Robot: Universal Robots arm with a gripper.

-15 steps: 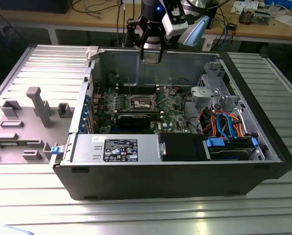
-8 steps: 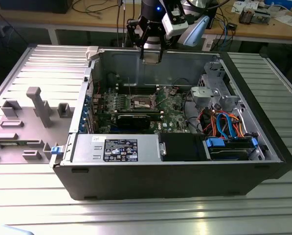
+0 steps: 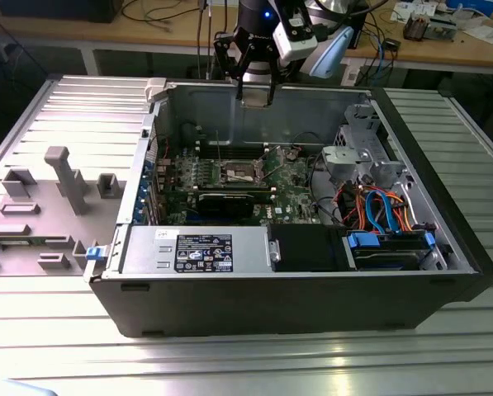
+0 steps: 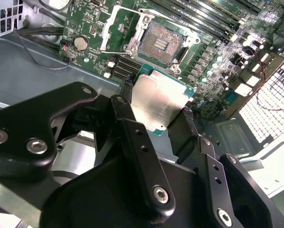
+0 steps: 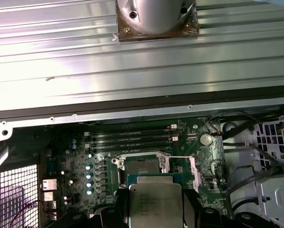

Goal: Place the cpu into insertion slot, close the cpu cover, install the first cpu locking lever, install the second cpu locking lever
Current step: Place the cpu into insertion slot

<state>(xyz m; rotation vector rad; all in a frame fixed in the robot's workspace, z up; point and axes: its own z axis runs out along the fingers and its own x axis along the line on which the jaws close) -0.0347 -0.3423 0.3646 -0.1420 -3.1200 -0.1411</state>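
My gripper (image 3: 256,97) hangs above the back wall of the open computer case (image 3: 296,305), shut on the cpu (image 4: 157,105), a flat square chip with a dull silver top. In the second wrist view the black fingers (image 4: 127,90) press on two opposite edges of the chip. The insertion slot (image 4: 160,43) lies below and ahead of the chip on the green board, uncovered, its dark centre showing. The cpu cover (image 4: 108,26), a thin silvery frame, stands flipped open beside the socket. In the first wrist view the cpu (image 5: 155,202) sits just short of the insertion slot (image 5: 142,166).
Long black memory slots (image 5: 132,137) run beside the socket. A long black card (image 3: 229,200) lies in front of it. The power supply box (image 3: 201,252) fills the case's front, with a drive cage (image 3: 362,157) and orange and blue cables (image 3: 386,210) at the exterior view's right. A grey fixture tray (image 3: 56,190) stands outside.
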